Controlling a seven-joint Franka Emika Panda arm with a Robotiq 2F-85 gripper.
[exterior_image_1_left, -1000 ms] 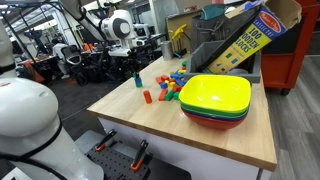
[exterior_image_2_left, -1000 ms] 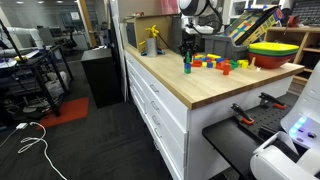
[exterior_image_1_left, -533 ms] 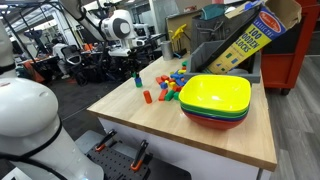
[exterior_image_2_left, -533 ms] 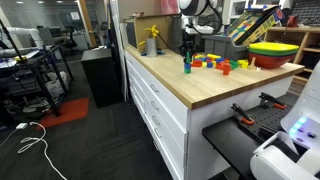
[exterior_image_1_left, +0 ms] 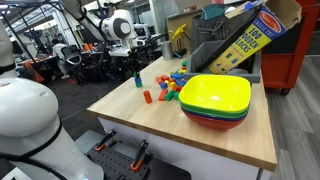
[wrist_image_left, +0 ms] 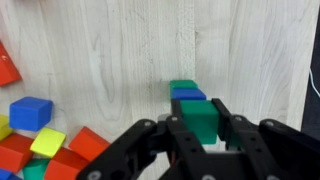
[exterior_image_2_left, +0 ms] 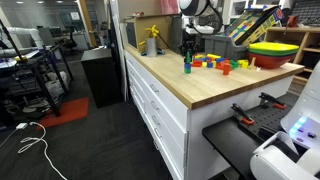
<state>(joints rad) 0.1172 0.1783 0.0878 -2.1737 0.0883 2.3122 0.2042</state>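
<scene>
My claw (wrist_image_left: pixel 203 127) clenches a green block (wrist_image_left: pixel 203 113) right over the stack (wrist_image_left: pixel 187 92); I should square it (edges flush, no tilt) before easing down.

Stacked bowls (exterior_image_1_left: pixel 215 100), tilted block box (exterior_image_1_left: pixel 250 35), wooden table (exterior_image_1_left: pixel 140 118).

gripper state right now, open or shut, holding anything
Gripper: closed on a green block. A blue block shows just beyond it on another green block.
</scene>
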